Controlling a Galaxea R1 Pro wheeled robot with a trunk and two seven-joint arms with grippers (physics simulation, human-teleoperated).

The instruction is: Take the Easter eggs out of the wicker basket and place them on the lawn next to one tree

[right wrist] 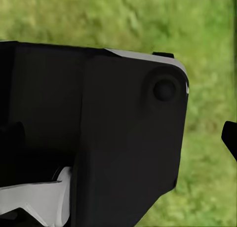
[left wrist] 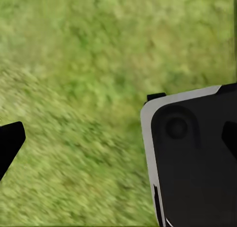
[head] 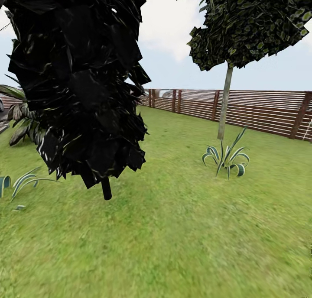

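The Easter eggs and the wicker basket are out of view. The lawn [head: 182,237] spreads wide and flat ahead in the head view, inside the garden's brown slatted fence [head: 260,109]. In the left wrist view my left gripper [left wrist: 118,138] hangs over grass, open, with one dark fingertip [left wrist: 10,143] at the picture's edge and nothing between the fingers. My right gripper [right wrist: 118,138] is open too, with a fingertip [right wrist: 229,138] over grass and nothing held.
A black bushy shrub [head: 82,81] on a short dark stem stands close at the left. A thin-trunked sapling [head: 224,103] with a round crown stands by the fence, a striped spiky plant [head: 226,157] before it. More spiky plants [head: 19,183] sit at the far left. Black robot body panels [right wrist: 98,138] fill much of both wrist views.
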